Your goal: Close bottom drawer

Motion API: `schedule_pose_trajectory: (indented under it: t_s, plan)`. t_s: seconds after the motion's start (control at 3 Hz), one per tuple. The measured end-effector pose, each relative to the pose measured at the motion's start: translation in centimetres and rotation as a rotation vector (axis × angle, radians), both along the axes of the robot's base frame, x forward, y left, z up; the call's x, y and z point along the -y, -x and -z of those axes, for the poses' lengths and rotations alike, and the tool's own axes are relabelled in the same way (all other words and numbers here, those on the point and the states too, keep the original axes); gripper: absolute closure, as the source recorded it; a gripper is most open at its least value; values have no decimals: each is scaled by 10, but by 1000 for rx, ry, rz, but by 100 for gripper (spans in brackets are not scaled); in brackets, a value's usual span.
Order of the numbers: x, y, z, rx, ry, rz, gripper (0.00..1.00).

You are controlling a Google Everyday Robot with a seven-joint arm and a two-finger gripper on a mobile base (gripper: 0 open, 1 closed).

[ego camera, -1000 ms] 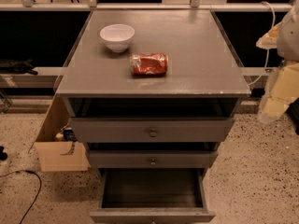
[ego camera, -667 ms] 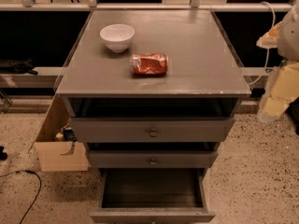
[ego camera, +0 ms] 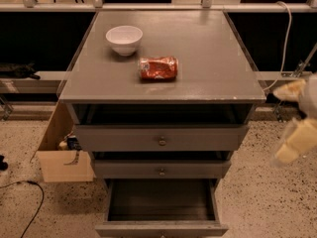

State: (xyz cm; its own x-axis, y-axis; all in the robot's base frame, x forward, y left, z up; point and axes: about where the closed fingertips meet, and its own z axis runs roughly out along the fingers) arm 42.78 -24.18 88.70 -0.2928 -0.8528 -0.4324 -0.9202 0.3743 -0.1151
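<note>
The grey cabinet [ego camera: 163, 73] stands in the middle of the camera view with three drawers. The bottom drawer [ego camera: 161, 228] is pulled far out, so its dark grey inside [ego camera: 161, 200] shows; its flat front lies at the lower frame edge. The middle drawer [ego camera: 162, 169] and the top drawer [ego camera: 161, 139] each stick out slightly and carry a small knob. My gripper [ego camera: 296, 135] is a pale, blurred shape at the right edge, beside the cabinet at the height of the top drawer, apart from all drawers.
A white bowl [ego camera: 124, 37] and a red crushed can [ego camera: 158, 67] lie on the cabinet top. A cardboard box [ego camera: 62, 155] stands on the speckled floor at the left, with a black cable [ego camera: 27, 195] near it. A white cable [ego camera: 286, 33] hangs at the right.
My gripper has moved down along the cabinet's right side. The drawers, bowl and can have not moved.
</note>
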Motion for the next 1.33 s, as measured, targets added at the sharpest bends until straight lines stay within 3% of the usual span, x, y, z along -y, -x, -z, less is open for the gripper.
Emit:
schedule_pose_trajectory:
  t_s: [0.33,0.67,1.33]
  plan:
    - [-1,39,71,-91,-195,26,0]
    - [-4,51,79,-114,-238,35,0]
    - [-6,50,86,-118,-226,58,0]
